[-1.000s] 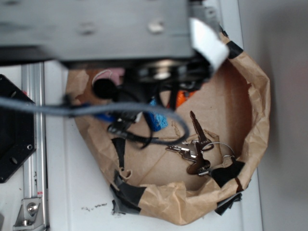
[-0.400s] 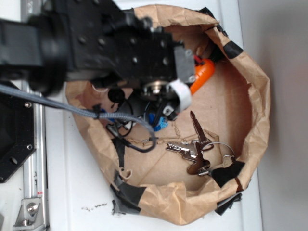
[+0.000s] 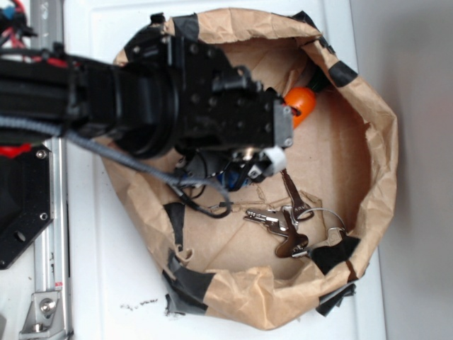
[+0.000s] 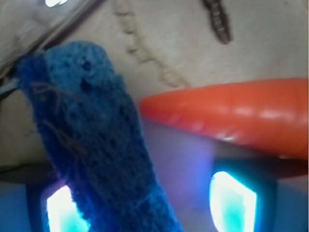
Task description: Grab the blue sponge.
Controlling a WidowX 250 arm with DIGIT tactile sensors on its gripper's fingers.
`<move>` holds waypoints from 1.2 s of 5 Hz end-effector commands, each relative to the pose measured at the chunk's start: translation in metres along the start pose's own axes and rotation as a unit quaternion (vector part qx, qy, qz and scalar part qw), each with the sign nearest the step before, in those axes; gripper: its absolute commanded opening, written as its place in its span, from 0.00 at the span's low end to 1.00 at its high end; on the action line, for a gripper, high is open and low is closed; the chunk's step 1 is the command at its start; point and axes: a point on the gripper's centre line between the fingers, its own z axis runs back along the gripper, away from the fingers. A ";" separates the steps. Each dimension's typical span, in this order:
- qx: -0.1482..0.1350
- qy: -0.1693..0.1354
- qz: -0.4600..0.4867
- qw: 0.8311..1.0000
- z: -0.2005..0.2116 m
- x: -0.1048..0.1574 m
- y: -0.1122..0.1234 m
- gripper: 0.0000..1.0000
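The blue sponge [image 4: 91, 135] is a rough, porous block lying on the brown paper, slanted from upper left to lower middle in the wrist view. My gripper [image 4: 147, 205] is open and straddles its near end. The sponge sits against the left fingertip [image 4: 60, 210], with a gap to the right fingertip [image 4: 231, 200]. From outside, only a sliver of the sponge [image 3: 233, 177] shows under the black gripper [image 3: 265, 166]. An orange carrot toy [image 4: 241, 116] lies just right of the sponge and apart from it.
Everything sits inside a crumpled brown paper bag [image 3: 375, 142] patched with black tape. A bunch of keys [image 3: 290, 223] lies in the bag to the right of the gripper. The carrot toy [image 3: 301, 103] is at the bag's upper side. A black cable [image 3: 198, 195] loops below the arm.
The arm has dropped away from the exterior camera into the bag. The gripper now sits low over the sponge, with its tip shifted slightly right toward the keys.
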 end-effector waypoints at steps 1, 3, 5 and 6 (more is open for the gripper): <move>0.010 0.009 0.029 0.999 0.007 -0.001 -0.012 0.00; 0.058 -0.070 0.203 0.975 0.080 -0.005 -0.007 0.00; 0.067 -0.022 0.436 0.897 0.145 0.005 -0.004 0.00; 0.023 -0.046 0.547 0.836 0.151 0.016 -0.004 0.00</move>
